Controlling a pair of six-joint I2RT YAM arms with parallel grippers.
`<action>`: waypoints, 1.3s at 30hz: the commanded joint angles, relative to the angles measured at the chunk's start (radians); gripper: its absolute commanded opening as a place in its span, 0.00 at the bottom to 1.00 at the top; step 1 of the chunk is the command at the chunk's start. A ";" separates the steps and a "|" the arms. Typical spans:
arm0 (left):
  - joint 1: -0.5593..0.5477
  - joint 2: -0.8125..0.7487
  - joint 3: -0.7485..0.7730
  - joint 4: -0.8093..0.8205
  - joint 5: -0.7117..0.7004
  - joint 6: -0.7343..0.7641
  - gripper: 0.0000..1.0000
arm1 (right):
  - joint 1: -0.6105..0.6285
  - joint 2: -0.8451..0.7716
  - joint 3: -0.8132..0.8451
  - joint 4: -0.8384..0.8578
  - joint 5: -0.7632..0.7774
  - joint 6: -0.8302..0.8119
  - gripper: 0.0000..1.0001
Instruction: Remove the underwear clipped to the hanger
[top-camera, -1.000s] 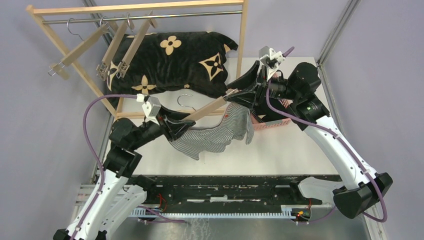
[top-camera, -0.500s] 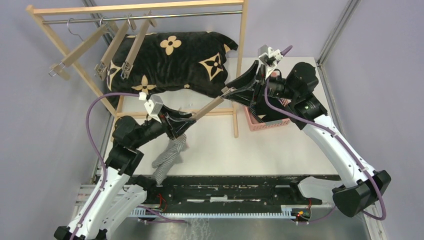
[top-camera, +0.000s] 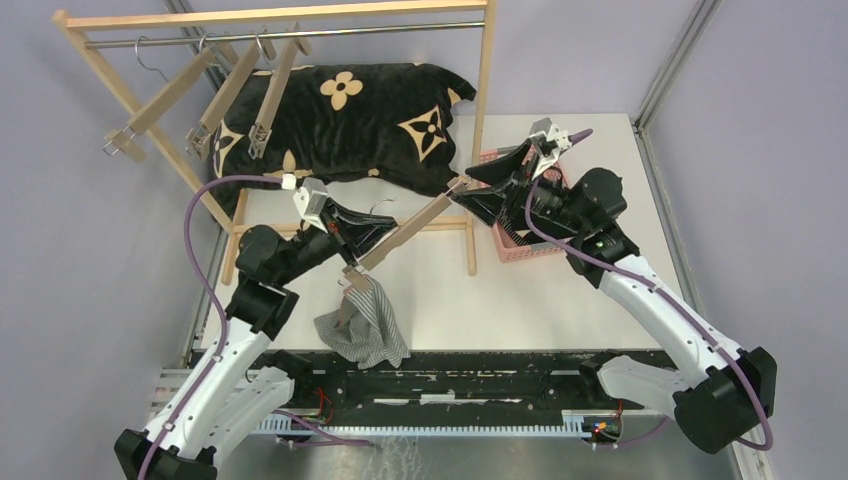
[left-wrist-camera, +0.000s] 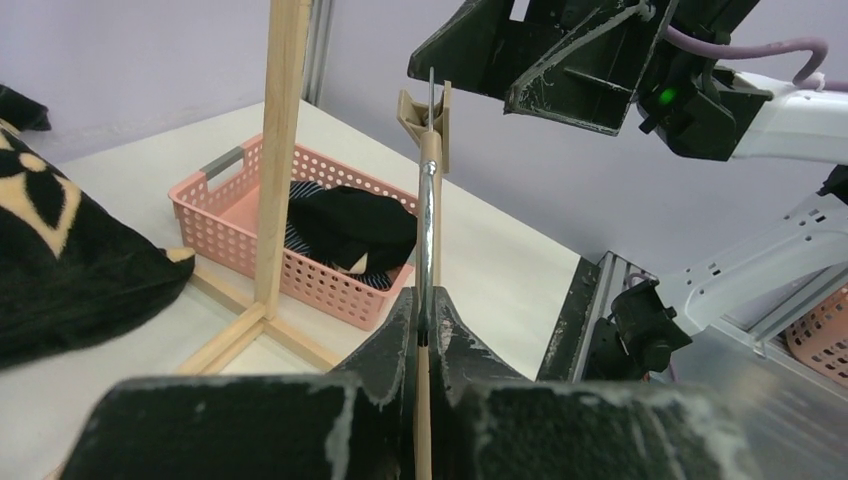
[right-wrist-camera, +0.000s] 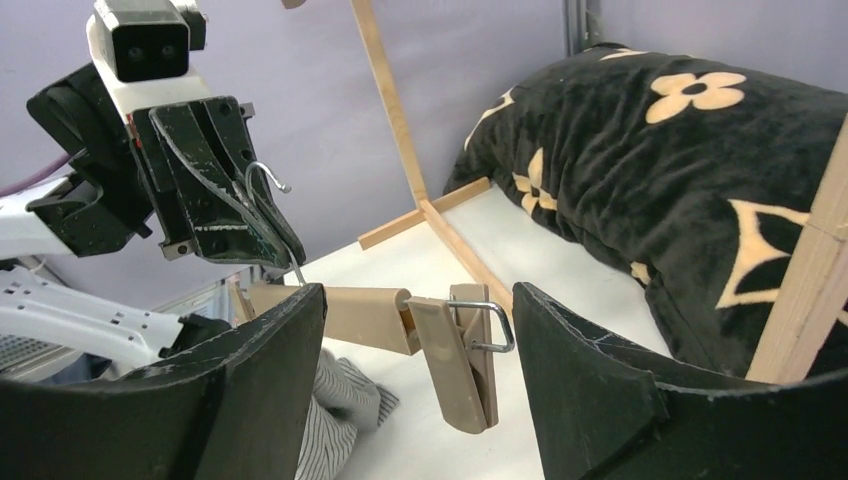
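Grey-white finely striped cloth underwear (top-camera: 368, 328) dangling from the lower clip (top-camera: 352, 281) of a tan wooden bar hanger (top-camera: 408, 230), near the white table's (top-camera: 560, 300) front edge. Left gripper (left-wrist-camera: 424, 318) clamped on the hanger's hook; right gripper (right-wrist-camera: 418, 330) with fingers apart, flanking the bare upper clip (right-wrist-camera: 462, 352).

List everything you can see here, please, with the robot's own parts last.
held hanger: one, wooden, between both hands
striped underwear: one, grey-white, dangling from held hanger's near clip
dark underwear: two, black and navy-striped, inside basket
basket: one, pink, on table
spare hangers: three, wooden, on rack rail
rack: one, wood, back left
cushion: one, black with tan flowers, under rack
table: one, white
left hand: black, shut on held hanger
right hand: black, open around far clip
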 joint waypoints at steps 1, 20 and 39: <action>-0.003 -0.002 -0.025 0.171 -0.003 -0.091 0.03 | 0.014 -0.038 -0.047 0.142 0.074 0.038 0.76; -0.002 -0.043 -0.118 0.452 -0.106 -0.243 0.03 | 0.050 -0.079 -0.267 0.516 0.122 0.159 0.76; -0.012 0.086 -0.174 0.827 -0.099 -0.454 0.03 | 0.170 0.204 -0.112 0.875 0.054 0.327 0.75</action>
